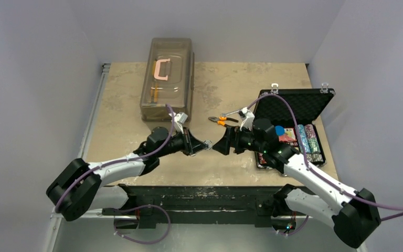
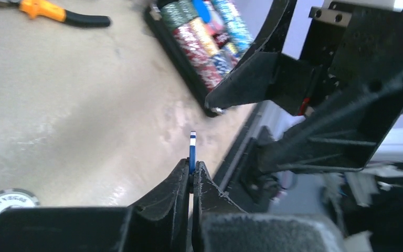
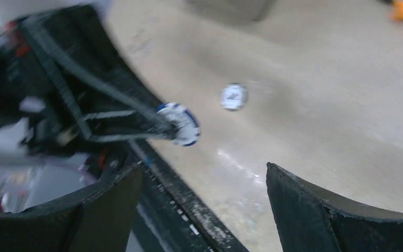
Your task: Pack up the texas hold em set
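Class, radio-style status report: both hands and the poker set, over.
Left hand shut on blue chip. Right hand open, facing it. Case open, chips inside. White disc loose on table.

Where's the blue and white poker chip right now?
In the left wrist view, the round blue-and-white poker chip is pinched edge-on in the left claw, just short of the open right claw.
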Robot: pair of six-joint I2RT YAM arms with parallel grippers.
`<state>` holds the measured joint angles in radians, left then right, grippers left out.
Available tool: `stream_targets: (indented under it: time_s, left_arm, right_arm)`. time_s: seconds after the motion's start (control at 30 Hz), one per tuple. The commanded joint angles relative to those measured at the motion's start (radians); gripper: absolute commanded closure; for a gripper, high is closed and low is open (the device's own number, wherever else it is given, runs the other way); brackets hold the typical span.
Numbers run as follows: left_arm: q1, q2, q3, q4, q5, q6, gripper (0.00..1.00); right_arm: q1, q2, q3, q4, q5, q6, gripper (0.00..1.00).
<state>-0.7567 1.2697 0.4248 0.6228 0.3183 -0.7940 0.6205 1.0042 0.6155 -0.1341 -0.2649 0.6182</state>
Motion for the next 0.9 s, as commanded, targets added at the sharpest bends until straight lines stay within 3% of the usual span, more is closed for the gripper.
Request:
stream_targets:
  time_s: [0.0, 0.2, 0.27, 0.57, 0.7, 0.87]
  left_arm:
    - [0.082, -0.097, -0.001, 0.016, 0.419, -0.133, 1.00]
    - [0.090, -0.233, 0.008, -0.043, 0.566, -0.141, 1.00]
    - [0.091, -0.262, 0.004, -0.044, 0.584, -0.142, 1.00]
    - [0.091, -0.282, 0.034, -0.079, 0.599, -0.160, 1.00]
    - [0.091, -0.271, 0.055, -0.088, 0.591, -0.160, 1.00]
    - [0.091, -0.242, 0.082, -0.078, 0.593, -0.166, 1.00]
  right_arm:
    - [-0.001, -0.095, -0.049, 0.225, -0.443, -0.155, 0.14]
    - [-0.001, -0.091, -0.066, 0.315, -0.546, -0.088, 0.29]
    - [-0.001, -0.062, -0.069, 0.371, -0.602, -0.058, 0.38]
    - [-0.001, -0.007, -0.118, 0.719, -0.773, 0.165, 0.53]
    - [0.001, 0.003, -0.115, 0.746, -0.783, 0.188, 0.63]
    - [0.002, 0.023, -0.110, 0.747, -0.785, 0.193, 0.66]
